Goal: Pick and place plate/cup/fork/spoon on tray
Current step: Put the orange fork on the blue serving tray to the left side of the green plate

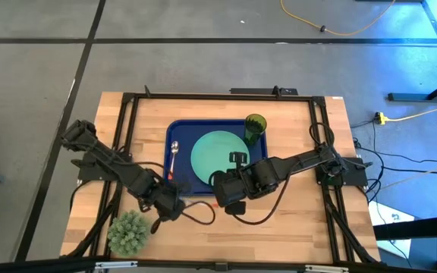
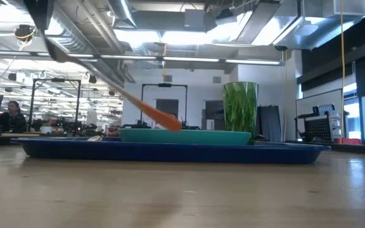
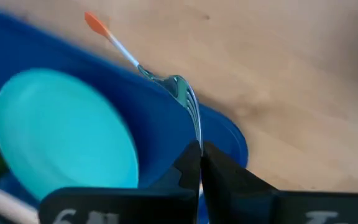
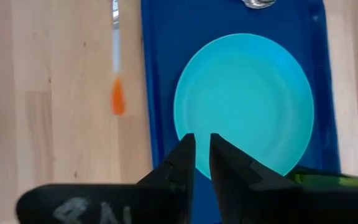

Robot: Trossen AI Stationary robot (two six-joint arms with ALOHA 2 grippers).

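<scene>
The dark blue tray (image 1: 182, 129) lies mid-table. On it the mint-green plate (image 1: 217, 154) lies flat, the olive cup (image 1: 255, 127) stands upright in the far right corner, and the spoon (image 1: 174, 152) lies along the left side. My left gripper (image 1: 174, 206) is beside the tray's near left corner, shut on the fork (image 3: 166, 78). The fork's orange handle end (image 4: 117, 98) hangs over the wood by the tray's near rim. My right gripper (image 4: 202, 149) hovers above the plate's near right part, its fingers a narrow gap apart with nothing between them. My left gripper pinches the fork's silver tined end (image 3: 197, 127) between its two fingers, which come from above, slanting. The fork juts out past the fingertips and slopes down to its free orange handle end (image 2: 165, 118). It is lifted clear of table and tray.
A spiky grey-green plant (image 1: 130, 231) stands at the near left corner of the wooden table (image 1: 294, 227). A black cable (image 1: 196, 218) loops from my left gripper above the wood in front of the tray. A black frame (image 1: 203, 95) rings the work area.
</scene>
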